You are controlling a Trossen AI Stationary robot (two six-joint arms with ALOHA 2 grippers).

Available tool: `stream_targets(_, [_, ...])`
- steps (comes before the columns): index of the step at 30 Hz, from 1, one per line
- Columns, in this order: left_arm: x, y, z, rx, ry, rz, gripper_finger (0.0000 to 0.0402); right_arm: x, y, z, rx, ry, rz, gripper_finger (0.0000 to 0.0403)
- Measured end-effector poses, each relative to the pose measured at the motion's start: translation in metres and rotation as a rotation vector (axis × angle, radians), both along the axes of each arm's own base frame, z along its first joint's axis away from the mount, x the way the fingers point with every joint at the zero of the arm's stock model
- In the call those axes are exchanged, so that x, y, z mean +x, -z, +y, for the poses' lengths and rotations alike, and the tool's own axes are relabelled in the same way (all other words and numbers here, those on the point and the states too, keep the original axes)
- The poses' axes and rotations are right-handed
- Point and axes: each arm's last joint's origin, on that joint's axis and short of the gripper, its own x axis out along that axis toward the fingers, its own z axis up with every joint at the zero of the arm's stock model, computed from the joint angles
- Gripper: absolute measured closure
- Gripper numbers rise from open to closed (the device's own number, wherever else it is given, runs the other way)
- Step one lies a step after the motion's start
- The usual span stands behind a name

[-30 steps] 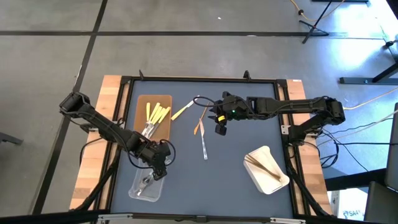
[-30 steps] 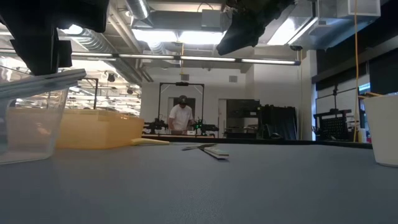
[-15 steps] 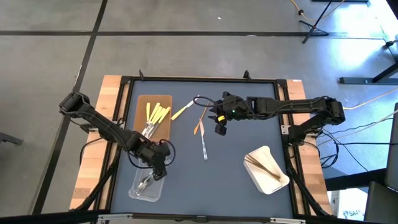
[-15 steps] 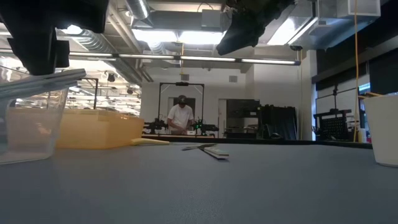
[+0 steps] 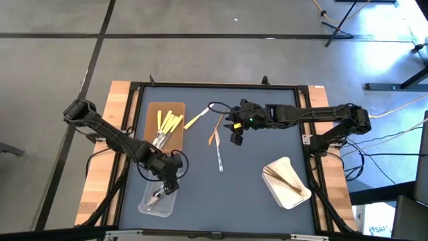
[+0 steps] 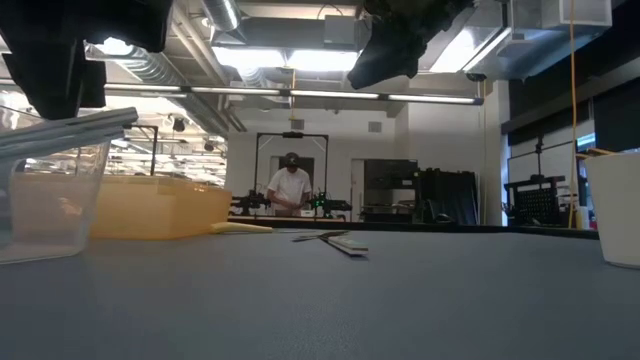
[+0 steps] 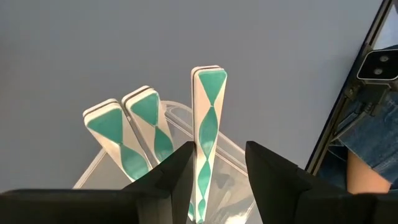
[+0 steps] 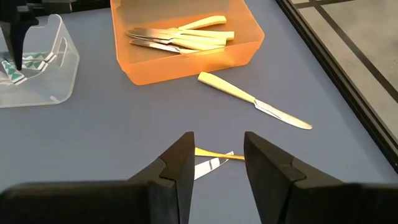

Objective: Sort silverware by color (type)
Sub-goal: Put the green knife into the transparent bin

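My left gripper [image 5: 168,182] hovers open over the clear tray [image 5: 148,209]. In the left wrist view its fingers stand on either side of a green-and-white clear utensil [image 7: 208,99] without plainly touching it. That utensil lies across the tray's rim [image 6: 80,130]; two more [image 7: 124,134] lie inside. My right gripper [image 5: 236,137] hangs open above the table, over a tan utensil [image 8: 214,154] and a clear one [image 8: 205,167]. A yellow-handled knife [image 8: 249,98] lies flat beside the orange tray [image 8: 186,65], which holds several yellow utensils.
A white tray [image 5: 294,194] with wooden utensils sits toward the table's near right. The clear utensil [image 5: 220,157] and the tan one [image 5: 214,136] lie at the table's middle. A raised black frame runs round the mat. A person stands far off in the room behind.
My left gripper has moved slightly sideways above the clear tray. The clear utensil has stayed lying on the tray's rim.
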Motion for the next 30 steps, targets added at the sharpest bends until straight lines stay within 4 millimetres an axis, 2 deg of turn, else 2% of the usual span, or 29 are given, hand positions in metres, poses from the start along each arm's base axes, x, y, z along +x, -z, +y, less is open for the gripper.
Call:
stream_targets(9, [-0.001, 0.000, -0.002, -0.049, 0.025, 0.026, 0.0264, 0.000, 0.000, 0.000, 0.000, 0.000, 0.000, 0.0276])
stream_targets(15, [-0.003, -0.003, -0.002, -0.083, 0.044, 0.033, 0.0264, 0.000, 0.000, 0.000, 0.060, 0.050, -0.016, 0.0276])
stream_targets(23, [-0.014, -0.028, 0.004, -0.106, 0.043, -0.076, 0.0264, 0.000, 0.000, 0.002, 0.189, 0.123, -0.042, 0.0276])
stream_targets(30, [-0.025, -0.051, 0.015, -0.003, 0.021, -0.245, 0.0264, 0.003, 0.003, 0.012, 0.321, 0.112, -0.047, 0.0276])
